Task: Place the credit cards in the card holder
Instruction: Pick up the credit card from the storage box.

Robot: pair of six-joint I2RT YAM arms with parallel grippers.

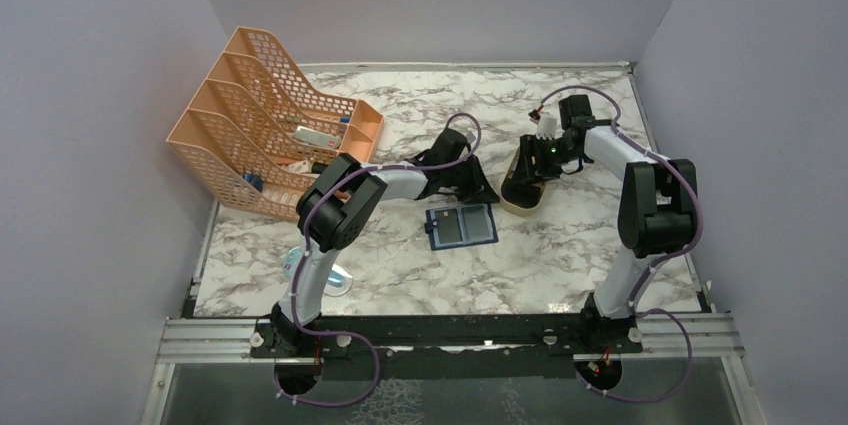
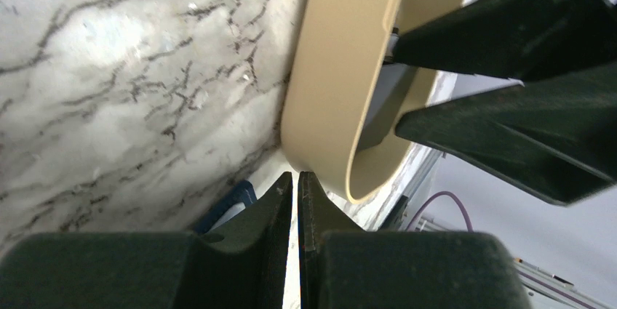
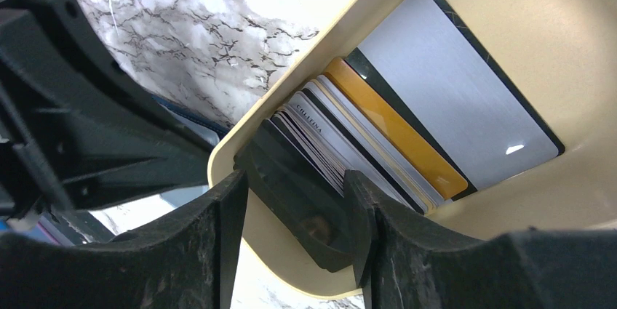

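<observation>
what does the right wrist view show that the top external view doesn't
Only the right wrist view: the credit cards fanned out inside the tray, with a silver-grey one on top, an orange-gold one and some pale ones. The right gripper straddles the darkest.
Only the top external view: the card holder in full, lying open on the table, and the orange file rack.
Both: the tan tray, the marble table and the right gripper at the tray.
</observation>
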